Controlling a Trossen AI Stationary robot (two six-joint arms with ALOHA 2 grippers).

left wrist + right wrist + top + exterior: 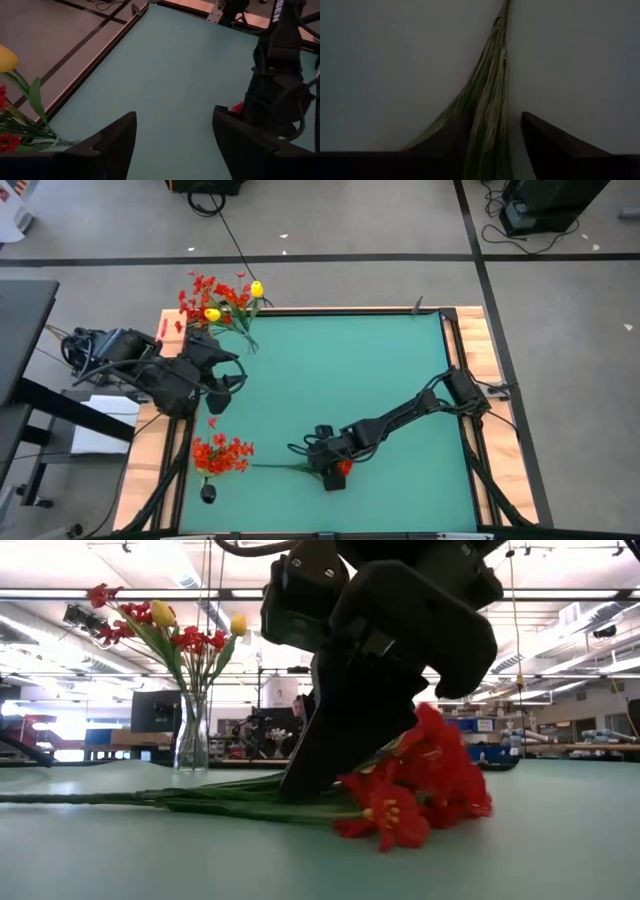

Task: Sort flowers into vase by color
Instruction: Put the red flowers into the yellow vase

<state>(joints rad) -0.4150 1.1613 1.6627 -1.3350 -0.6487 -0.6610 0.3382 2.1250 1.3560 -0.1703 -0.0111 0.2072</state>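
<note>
A red-blossom spray lies flat on the green mat, its green stems pointing toward the table's left. My right gripper is down at the mat over the stems just behind the blossoms. It is open, with the stems running between its fingers. A clear glass vase at the far-left corner holds red and yellow flowers. My left gripper hovers open near that vase, holding nothing. My right gripper comes down from above with its fingers across the stems, one on each side. A strip of mat shows between the stems and one finger. I cannot tell whether the other finger touches them. The spray rests on the mat.
A second bunch of red flowers stands in a small dark vase near the near-left corner. Wooden rails frame the mat. Open mat lies in the middle and toward the far right.
</note>
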